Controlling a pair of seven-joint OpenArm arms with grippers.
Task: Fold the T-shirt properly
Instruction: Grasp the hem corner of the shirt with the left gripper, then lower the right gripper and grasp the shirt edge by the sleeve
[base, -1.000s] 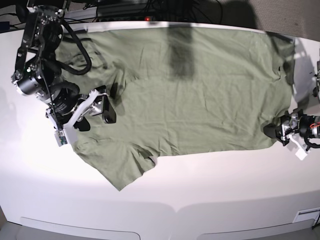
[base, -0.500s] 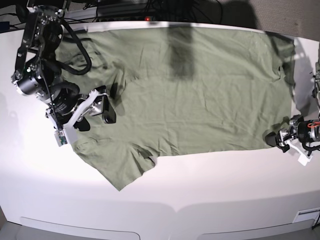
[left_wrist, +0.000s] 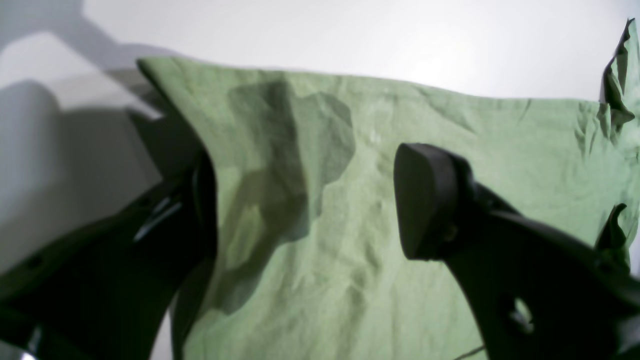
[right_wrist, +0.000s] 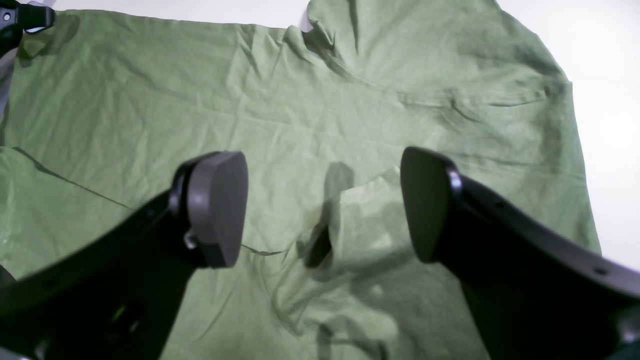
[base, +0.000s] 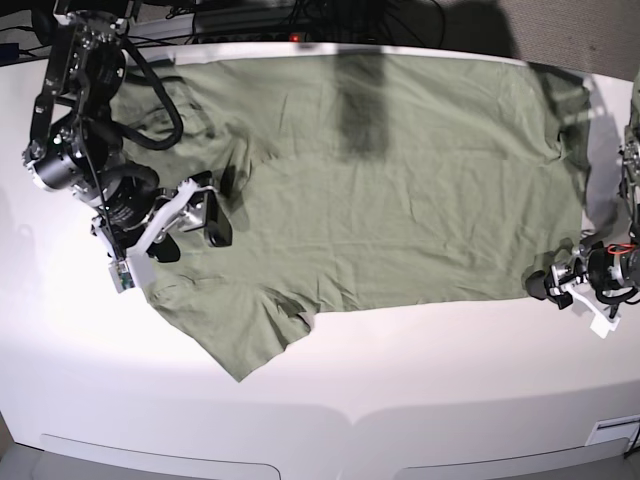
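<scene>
The sage-green T-shirt (base: 390, 180) lies spread flat on the white table (base: 400, 380), with one sleeve (base: 245, 335) pointing to the front left. My right gripper (base: 222, 207) is open high above the shirt's left end. In the right wrist view its jaws (right_wrist: 320, 207) stand wide over wrinkled cloth (right_wrist: 350, 115) with a small raised fold. My left gripper (base: 548, 283) is open at the shirt's front right hem corner. In the left wrist view the jaws (left_wrist: 310, 200) straddle that corner (left_wrist: 310, 150), not closed on it.
Dark cables and equipment (base: 300, 15) line the back edge of the table. Bare white tabletop lies in front of the shirt (base: 420, 380) and right of the hem (base: 605, 130). The table's front edge (base: 350, 415) curves along the bottom.
My left gripper has shifted a little toward the front edge at the hem corner. The right arm and the shirt have not moved.
</scene>
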